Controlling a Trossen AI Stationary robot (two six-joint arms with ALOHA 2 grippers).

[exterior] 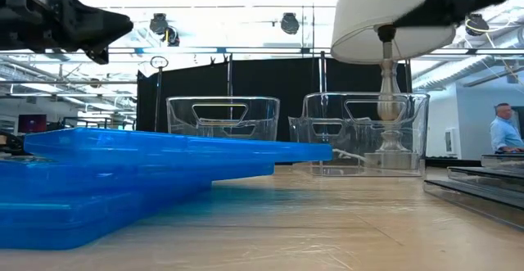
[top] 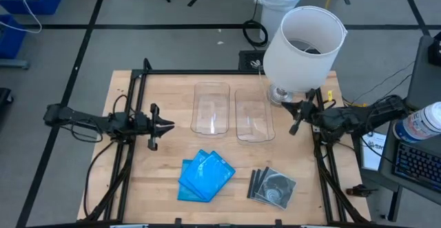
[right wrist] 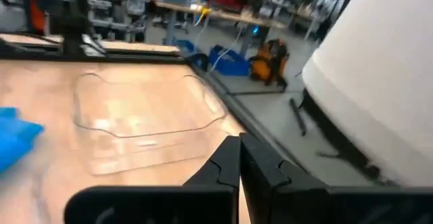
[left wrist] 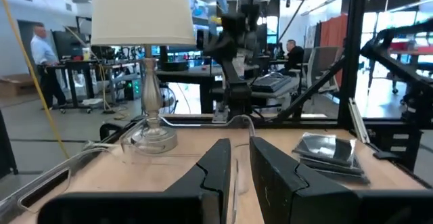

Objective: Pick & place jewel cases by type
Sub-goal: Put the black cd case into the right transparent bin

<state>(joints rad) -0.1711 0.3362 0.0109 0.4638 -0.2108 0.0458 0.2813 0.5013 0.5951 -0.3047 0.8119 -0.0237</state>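
- Left gripper (top: 168, 125) hangs above the table's left side, fingers nearly closed with only a thin gap between them, holding nothing.
- Right gripper (top: 295, 118) hangs over the right edge beside the lamp (top: 303, 45), fingers close together, holding nothing.
- Nearest the front edge lies a fanned stack of blue jewel cases (top: 204, 175); at least three, exact count unclear.
- Just right of it lies a pile of clear square jewel cases with silver discs (top: 273, 186), about three.
- Bare wooden table (top: 165, 166) separates both piles from the grippers.
- Farther back, two clear plastic bins (top: 211, 108) stand side by side, both empty.
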